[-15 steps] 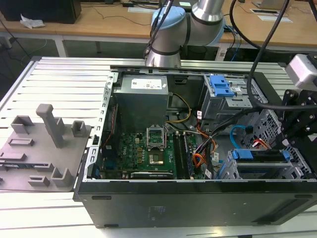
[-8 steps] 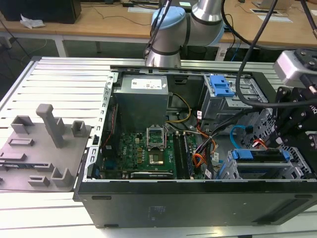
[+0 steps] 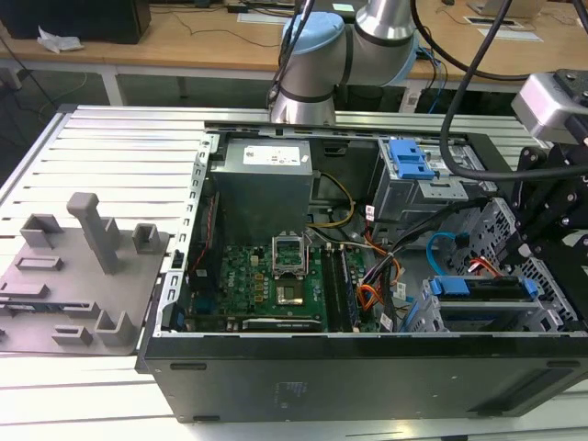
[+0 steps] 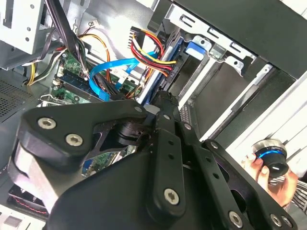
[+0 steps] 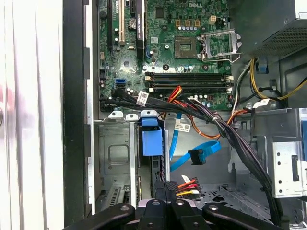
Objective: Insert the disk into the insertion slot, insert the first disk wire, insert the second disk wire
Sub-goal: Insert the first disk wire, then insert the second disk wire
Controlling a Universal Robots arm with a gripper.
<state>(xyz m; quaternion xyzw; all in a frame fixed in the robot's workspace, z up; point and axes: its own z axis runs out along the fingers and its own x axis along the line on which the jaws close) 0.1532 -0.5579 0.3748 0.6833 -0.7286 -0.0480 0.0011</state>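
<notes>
The disk (image 3: 482, 287), in its blue carrier (image 5: 152, 141), sits inside the insertion slot (image 5: 112, 153), a silver perforated cage at the case's corner on the exterior view's right. My gripper (image 3: 516, 260) hangs over the disk's end. Its fingers (image 5: 158, 188) look closed on the black plug of the first disk wire (image 5: 186, 184), whose red strands run off beside them. The second disk wire (image 5: 192, 153), a light blue looped cable, lies loose next to the disk with its dark plug (image 5: 197, 156) free. This blue cable (image 4: 115, 67) also shows in the second wrist view.
The open case holds a motherboard (image 3: 266, 276), a power supply (image 3: 262, 184), a grey bay with a blue latch (image 3: 409, 161) and an orange flat cable (image 3: 367, 299). A grey fixture plate (image 3: 73, 276) lies outside, on the exterior view's left. A person's hand (image 4: 283, 182) holds a knob (image 4: 271, 158).
</notes>
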